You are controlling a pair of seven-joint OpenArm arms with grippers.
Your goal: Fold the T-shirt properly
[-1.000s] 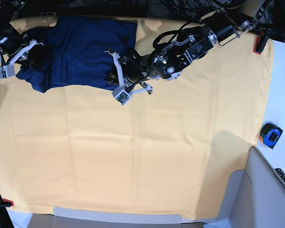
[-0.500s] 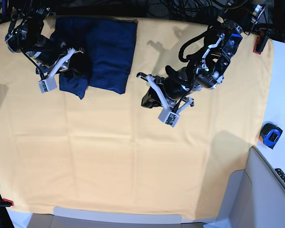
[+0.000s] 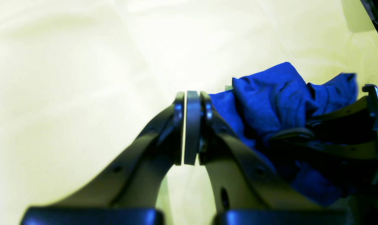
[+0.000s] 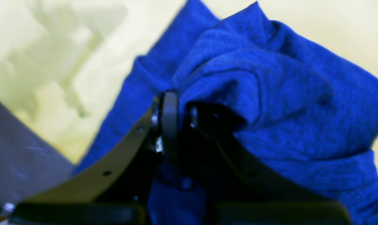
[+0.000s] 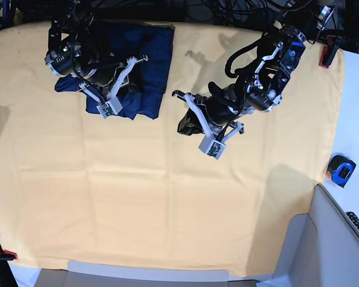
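Base view: right gripper [image 5: 116,89] pinches shirt [image 5: 149,60] fabric to fold it; left gripper [image 5: 198,125] hangs closed, empty.

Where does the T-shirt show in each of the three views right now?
Base: T-shirt at top left, under the right gripper.
Left wrist: right of centre, beyond the shut jaws.
Right wrist: fills centre and right, bunched at the fingers.
Shared landmark: yellow table cloth.

Base view: bright, even; soft arm shadows on yellow-orange table cloth [image 5: 167,197].
Wrist views: overexposed, blurred, oversaturated.
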